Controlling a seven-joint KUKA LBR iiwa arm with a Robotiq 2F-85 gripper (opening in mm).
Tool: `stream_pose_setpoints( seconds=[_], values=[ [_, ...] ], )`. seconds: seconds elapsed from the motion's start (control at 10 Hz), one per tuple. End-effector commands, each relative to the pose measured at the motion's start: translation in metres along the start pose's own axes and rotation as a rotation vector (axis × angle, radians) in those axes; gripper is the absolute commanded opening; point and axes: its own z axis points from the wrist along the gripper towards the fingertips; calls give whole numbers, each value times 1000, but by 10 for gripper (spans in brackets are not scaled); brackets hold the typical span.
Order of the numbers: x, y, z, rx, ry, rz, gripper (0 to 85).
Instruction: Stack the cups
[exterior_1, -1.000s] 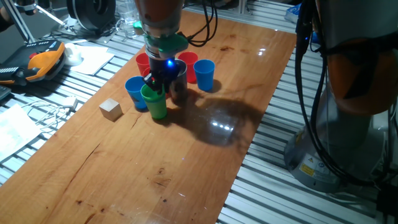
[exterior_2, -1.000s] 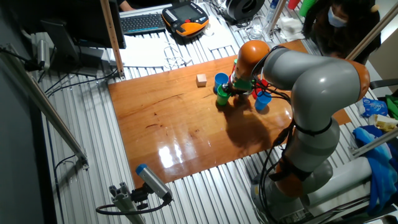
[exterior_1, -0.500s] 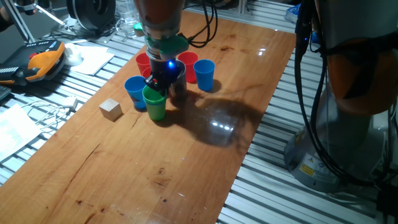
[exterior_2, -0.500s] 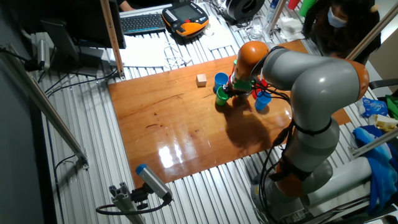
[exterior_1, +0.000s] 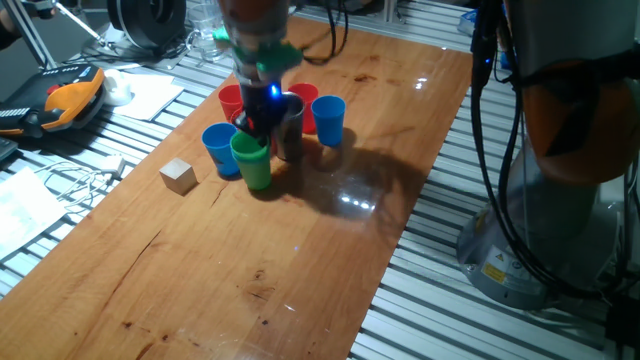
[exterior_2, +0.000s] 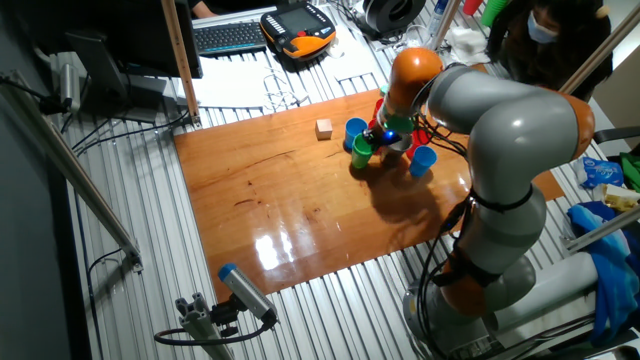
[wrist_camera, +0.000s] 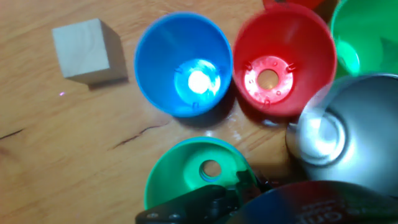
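Green cup sits by your end effector; grip state unclear; blue cup beside cube.

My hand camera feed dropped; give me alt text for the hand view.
Looking down into upright cups on a wooden table: blue cup, red cup, green cup nearest the gripper, steel cup at right. A wooden cube sits left.

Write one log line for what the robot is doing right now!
step: stacking cups | tool: above green cup, grip unclear | neighbours: blue cup, red cup, steel cup | wooden cube: apart
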Motion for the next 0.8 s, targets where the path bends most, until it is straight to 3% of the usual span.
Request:
stream_pose_setpoints(
  seconds=[0.0,0.4,0.7],
  values=[
    [-1,-1,-4,2,2,-3,0],
    [2,0,-26,-4,26,34,0],
    [-3,-11,-48,-52,50,94,0]
  ],
)
